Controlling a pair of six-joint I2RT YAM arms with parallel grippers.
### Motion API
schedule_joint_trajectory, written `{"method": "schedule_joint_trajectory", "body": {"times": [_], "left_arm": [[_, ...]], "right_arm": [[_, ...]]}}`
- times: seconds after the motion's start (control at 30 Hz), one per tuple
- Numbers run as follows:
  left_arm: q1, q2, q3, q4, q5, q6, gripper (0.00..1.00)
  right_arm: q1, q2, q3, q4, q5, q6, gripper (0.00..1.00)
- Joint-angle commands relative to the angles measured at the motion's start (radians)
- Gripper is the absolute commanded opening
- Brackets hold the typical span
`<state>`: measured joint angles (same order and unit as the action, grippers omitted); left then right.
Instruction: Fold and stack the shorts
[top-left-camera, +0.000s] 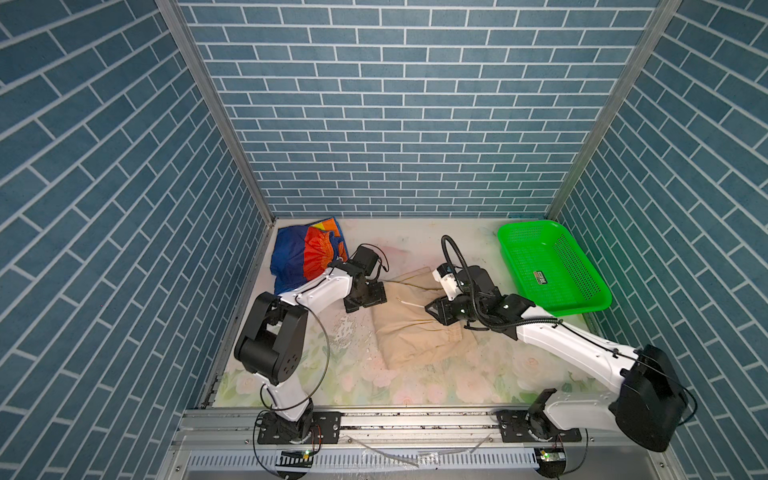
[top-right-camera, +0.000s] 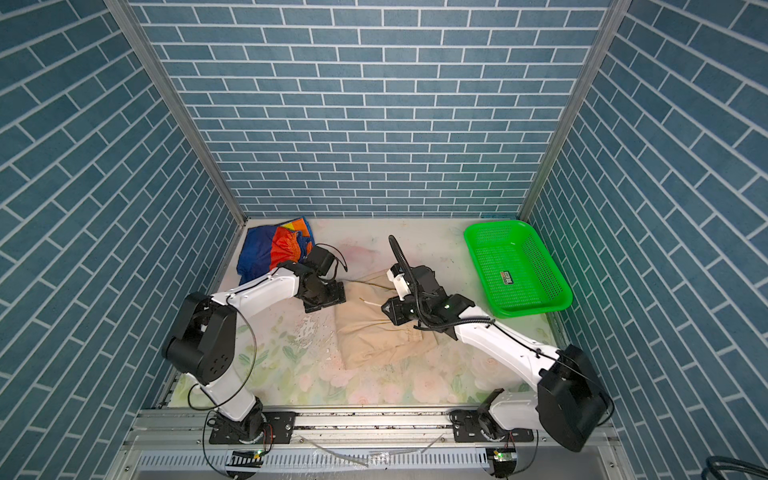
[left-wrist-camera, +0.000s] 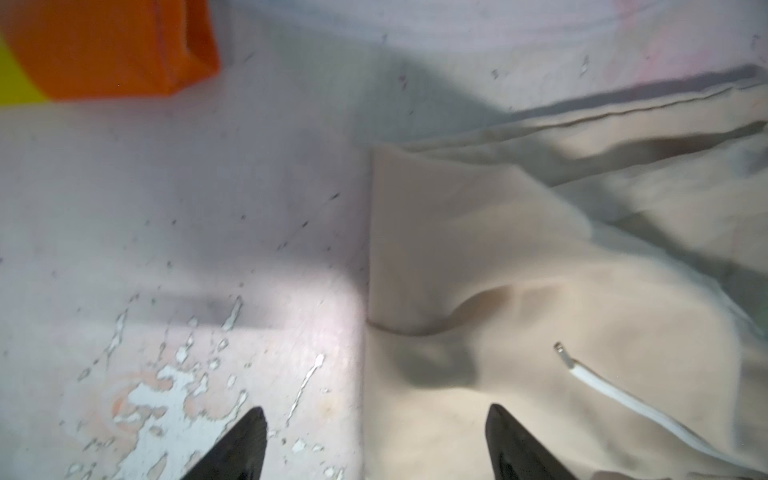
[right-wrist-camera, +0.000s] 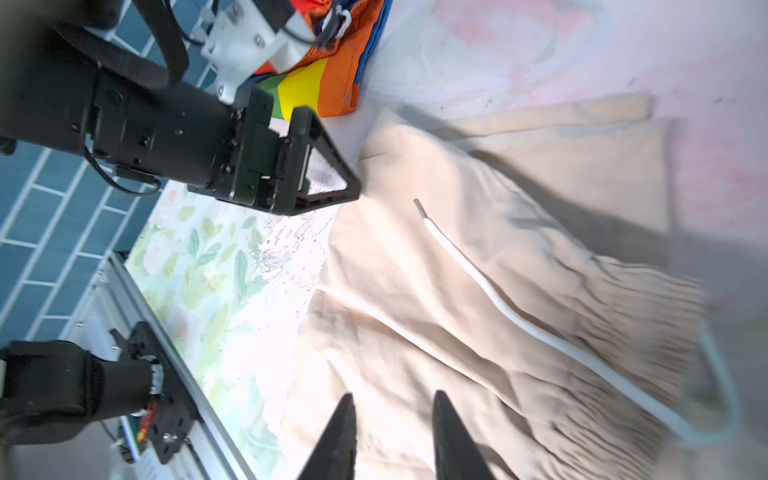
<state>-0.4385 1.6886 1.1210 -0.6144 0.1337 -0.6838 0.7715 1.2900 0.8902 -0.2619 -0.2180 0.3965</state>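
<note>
The beige shorts (top-left-camera: 415, 336) (top-right-camera: 374, 340) lie crumpled mid-table, with the white drawstring (right-wrist-camera: 478, 282) (left-wrist-camera: 602, 386) loose on top. At the back left the rainbow-striped shorts (top-left-camera: 299, 257) (top-right-camera: 266, 249) sit bunched up. My left gripper (left-wrist-camera: 376, 413) (top-left-camera: 368, 301) is open at the beige shorts' left edge, one finger over the table and one over the cloth, holding nothing. My right gripper (right-wrist-camera: 394, 397) (top-left-camera: 428, 309) hovers well above the beige fabric (right-wrist-camera: 457, 332) near the gathered waistband. Its jaws stand a little apart with nothing between them.
A green perforated basket (top-left-camera: 552, 266) (top-right-camera: 515, 266) stands at the back right against the wall. The floral table cover has worn, flaked patches (top-left-camera: 349, 328) left of the beige shorts. Blue brick walls close in three sides; a metal rail (top-left-camera: 415, 419) runs along the front.
</note>
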Motion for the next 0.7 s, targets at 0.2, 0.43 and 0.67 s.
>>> {"method": "schedule_joint_trajectory", "body": {"times": [0.2,0.43,0.67], "left_arm": [[0.002,-0.150,-0.228,0.159,0.094,-0.059,0.88],[-0.018,-0.213,-0.476,0.467,0.199,-0.226,1.00],[-0.085,-0.147,-0.572,0.691,0.211,-0.317,0.77]], "right_arm": [[0.255,0.115,0.065,-0.118,0.222,-0.238,0.47],[0.323,0.208,0.114,-0.102,0.231,-0.264,0.49],[0.320,0.159,0.078,-0.076,0.281,-0.254,0.51]]}}
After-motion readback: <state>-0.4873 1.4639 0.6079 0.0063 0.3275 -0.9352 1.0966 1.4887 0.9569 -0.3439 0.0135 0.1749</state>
